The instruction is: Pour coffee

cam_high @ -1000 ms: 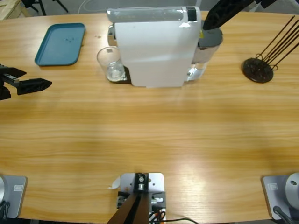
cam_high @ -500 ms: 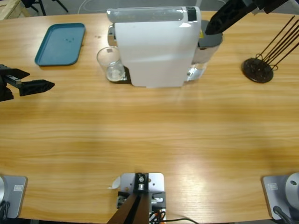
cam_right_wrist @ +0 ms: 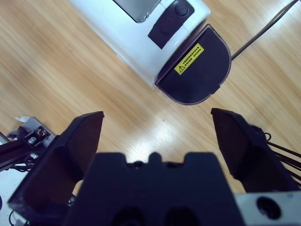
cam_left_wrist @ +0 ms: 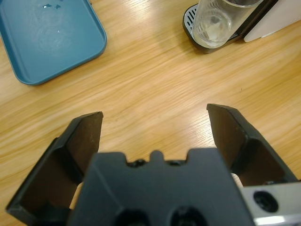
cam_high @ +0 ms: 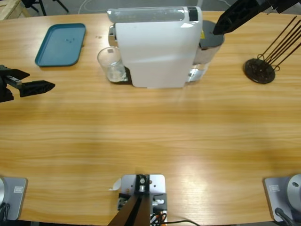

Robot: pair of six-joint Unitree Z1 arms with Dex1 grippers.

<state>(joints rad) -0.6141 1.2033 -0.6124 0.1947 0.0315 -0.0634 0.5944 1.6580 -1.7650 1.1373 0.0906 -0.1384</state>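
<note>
Two robot arms work at a long wooden counter (cam_high: 150, 136) where a white coffee machine (cam_high: 155, 47) stands near the far edge. The left tool (cam_high: 40, 86) hovers low over bare wood at the counter's left side, its jaws spread wide and holding nothing, pointed toward the machine. The left wrist view looks between those jaws at a clear glass (cam_left_wrist: 220, 23) standing on the machine's dark drip tray (cam_left_wrist: 197, 28); a shallow, clear layer of liquid (cam_left_wrist: 210, 40) lies at the bottom of the glass. From above, the glass (cam_high: 111, 65) sits tight against the machine's left side. A teal tray (cam_high: 61, 44) rests well to the left of it, near the far edge, a few droplets on its surface. The right tool (cam_high: 220, 27) comes in from the upper right corner and hangs above the machine's dark grey water-tank lid (cam_high: 210, 40), jaws wide apart and empty. Its wrist view looks straight down on that lid (cam_right_wrist: 194, 66), which bears a yellow warning sticker (cam_right_wrist: 190, 59), and on the machine's black top buttons (cam_right_wrist: 169, 19). A black wire stand (cam_high: 259, 70) sits toward the counter's right end.
</note>
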